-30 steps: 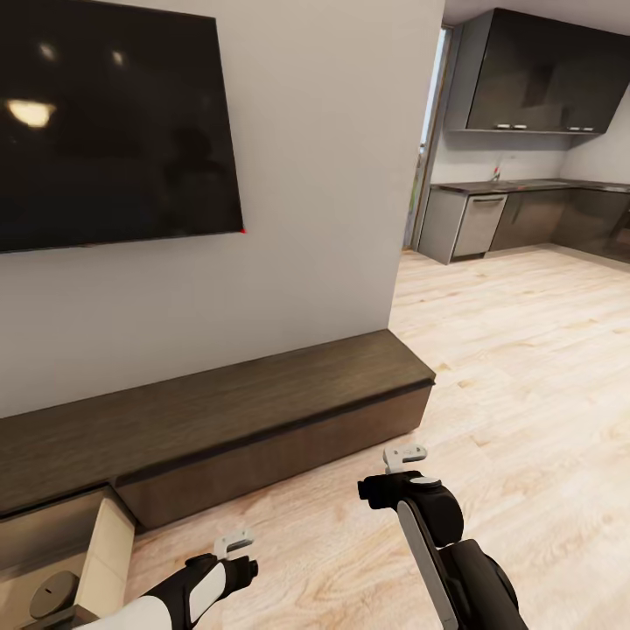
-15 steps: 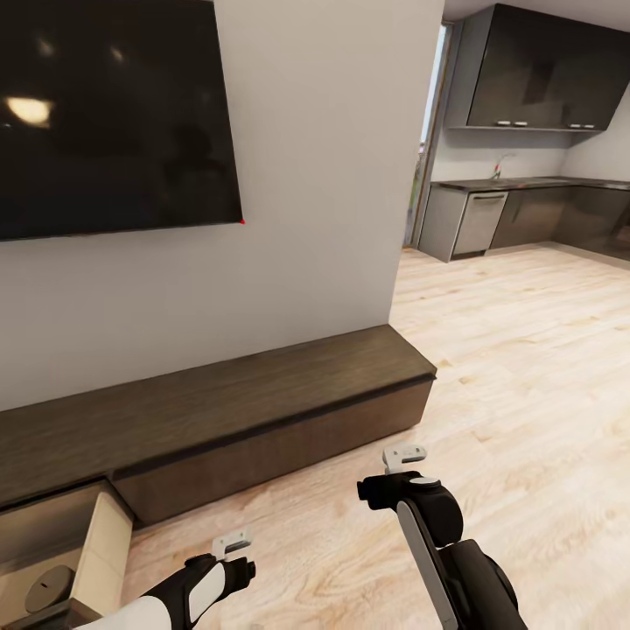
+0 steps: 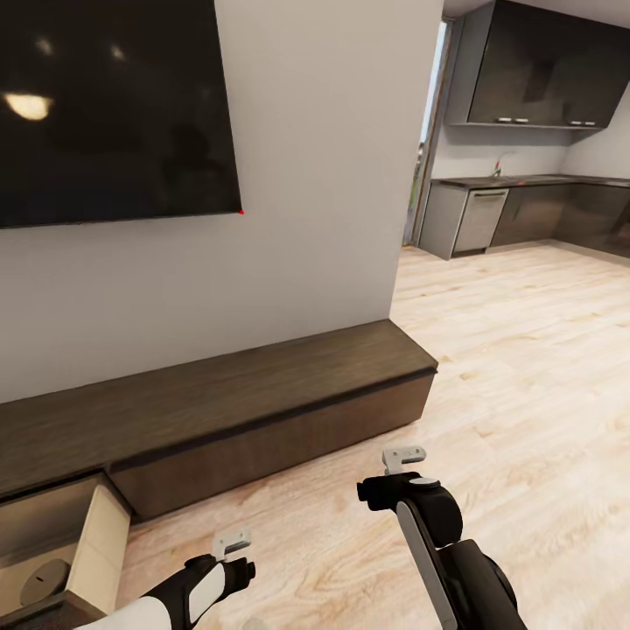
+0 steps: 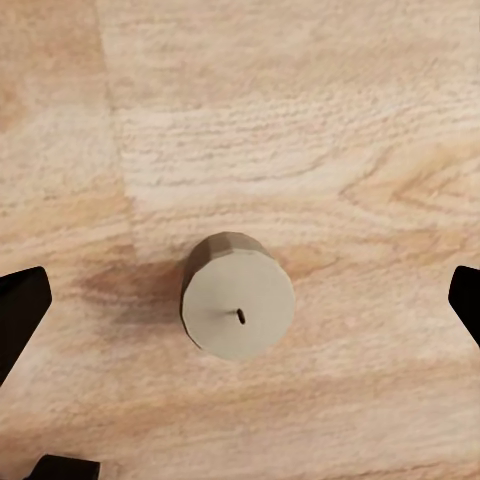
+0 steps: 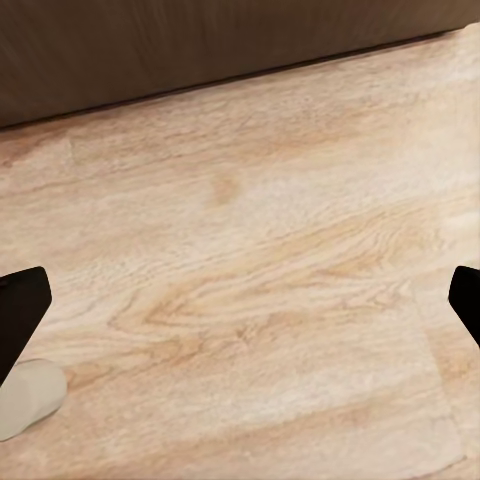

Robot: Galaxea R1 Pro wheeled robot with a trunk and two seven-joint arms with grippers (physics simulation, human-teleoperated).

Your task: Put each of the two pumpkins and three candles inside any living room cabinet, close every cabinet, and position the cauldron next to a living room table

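Left wrist view: one short grey-beige candle (image 4: 238, 296) with a pale flat top and a small dark wick mark, standing upright on the light wood plank floor (image 4: 300, 120), centred between the two dark fingertips (image 4: 20, 318) of the left gripper (image 3: 231, 544) — jaws spread wide, nothing held, candle untouched. Right wrist view: the pale edge of a stubby candle (image 5: 28, 398) low on the same floor beside one dark fingertip (image 5: 20, 315); the right gripper (image 3: 404, 456) likewise parted and empty, with the dark-brown front of the long low wood cabinet (image 5: 200, 45) across the far side. Head view: that cabinet (image 3: 254, 411) runs along the base of the grey wall (image 3: 324, 175), one drawer (image 3: 61, 551) at its left end pulled out, pale wood interior showing — a second grey-beige candle (image 3: 44, 579) lying inside. Large black wall-mounted screen (image 3: 114, 114) above. Dark grey kitchen units (image 3: 534, 79) beyond the doorway, well apart.
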